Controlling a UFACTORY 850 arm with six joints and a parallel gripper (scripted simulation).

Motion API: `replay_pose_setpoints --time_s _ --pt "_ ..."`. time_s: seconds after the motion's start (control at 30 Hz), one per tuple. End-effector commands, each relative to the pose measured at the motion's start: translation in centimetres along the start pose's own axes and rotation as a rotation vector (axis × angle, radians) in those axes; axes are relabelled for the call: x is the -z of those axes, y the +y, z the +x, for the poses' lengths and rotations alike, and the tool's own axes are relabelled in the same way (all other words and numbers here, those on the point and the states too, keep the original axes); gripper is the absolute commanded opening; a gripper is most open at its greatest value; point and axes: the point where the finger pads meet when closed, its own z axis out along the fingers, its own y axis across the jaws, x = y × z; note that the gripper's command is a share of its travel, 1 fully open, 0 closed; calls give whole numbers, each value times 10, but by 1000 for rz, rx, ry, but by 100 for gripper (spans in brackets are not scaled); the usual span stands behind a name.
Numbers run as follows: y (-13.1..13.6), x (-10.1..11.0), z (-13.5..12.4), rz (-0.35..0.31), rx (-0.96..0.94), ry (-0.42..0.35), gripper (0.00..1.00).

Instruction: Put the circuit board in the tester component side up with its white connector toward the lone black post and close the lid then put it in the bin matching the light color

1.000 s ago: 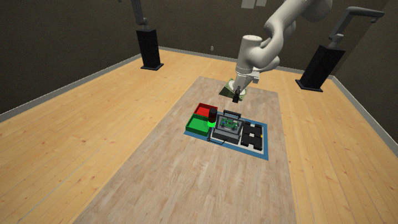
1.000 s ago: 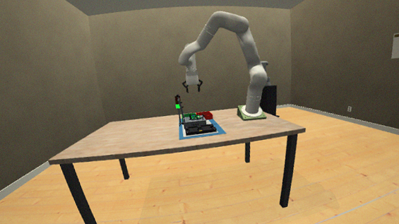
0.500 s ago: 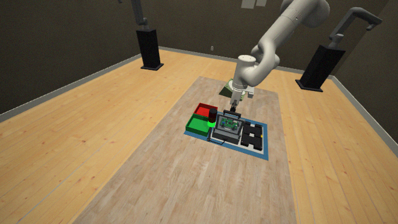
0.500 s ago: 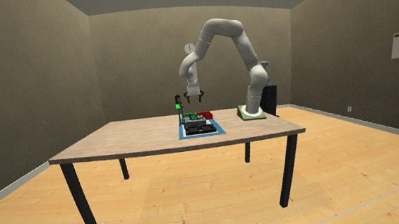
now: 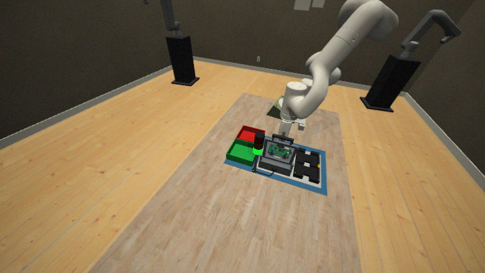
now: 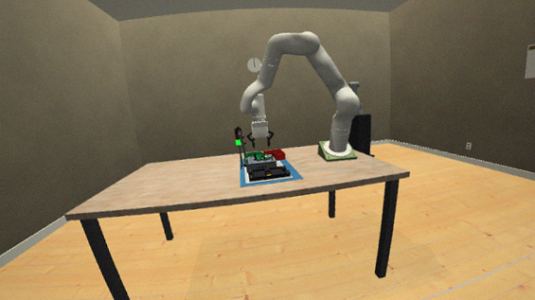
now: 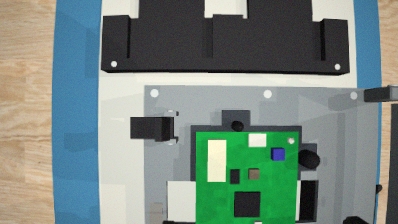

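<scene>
The green circuit board point(image 5: 279, 151) point(image 7: 247, 177) lies flat in the grey tester point(image 5: 273, 163) point(image 7: 165, 165), component side up, with its long white connector point(image 7: 216, 160) near its left edge in the wrist view. The tester's lid point(image 5: 282, 137) point(image 7: 382, 94) stands open. The signal light point(image 5: 258, 151) point(image 6: 237, 141) glows green. My gripper point(image 6: 260, 140) is open and empty, hanging a short way above the tester; its fingers do not show in the wrist view. The green bin point(image 5: 241, 151) and the red bin point(image 5: 250, 133) stand side by side, left of the tester.
An empty black tray point(image 5: 307, 165) point(image 7: 225, 40) lies beside the tester on the blue mat point(image 5: 320, 190) point(image 7: 75, 125). A small black latch block point(image 7: 150, 128) and a round black post point(image 7: 309, 159) stand by the board. The arm's base point(image 6: 336, 152) is at the table's back.
</scene>
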Motion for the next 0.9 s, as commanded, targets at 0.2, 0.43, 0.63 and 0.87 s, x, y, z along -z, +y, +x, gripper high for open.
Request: replay_pose_setpoints --time_s 0.2,0.43,0.63,0.87 --pt "2 -9 0 -4 1 1 100" --pt "2 -9 0 -4 1 1 100" --pt "2 -15 0 -4 1 1 100" --pt "2 -30 0 -4 1 1 100"
